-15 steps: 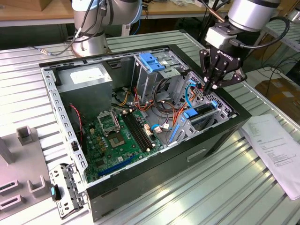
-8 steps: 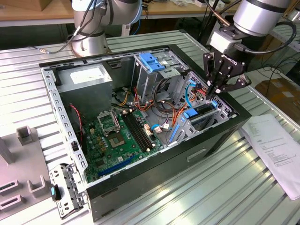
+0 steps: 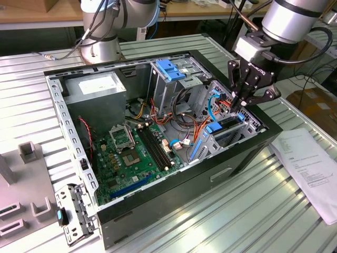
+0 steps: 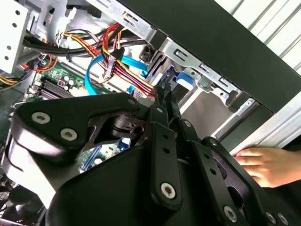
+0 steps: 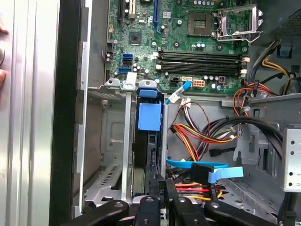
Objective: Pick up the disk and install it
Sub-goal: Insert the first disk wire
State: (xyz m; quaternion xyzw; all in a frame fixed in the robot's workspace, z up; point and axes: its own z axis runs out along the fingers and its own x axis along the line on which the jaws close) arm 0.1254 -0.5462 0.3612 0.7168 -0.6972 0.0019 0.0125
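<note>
The disk (image 3: 227,128) stands on edge in the drive bay at the corner of the open computer case (image 3: 158,211) on the exterior view's right, with blue rails along its sides. In the first wrist view the disk (image 5: 151,153) appears edge-on as a dark slab below a blue tab (image 5: 149,115). My gripper (image 3: 241,104) hangs just above the disk's upper end. Its thin fingers are nearly together, probably with something between them, in both wrist views (image 4: 164,96) (image 5: 162,187). I cannot tell whether the tips touch the disk.
Bundled red, yellow and blue cables (image 5: 202,169) lie right beside the bay. The case also holds a green motherboard (image 3: 137,153), a grey power-supply box (image 3: 97,87) and a drive cage with a blue handle (image 3: 171,68). A hand (image 4: 263,162) rests outside the case wall. A paper sheet (image 3: 310,168) lies nearby.
</note>
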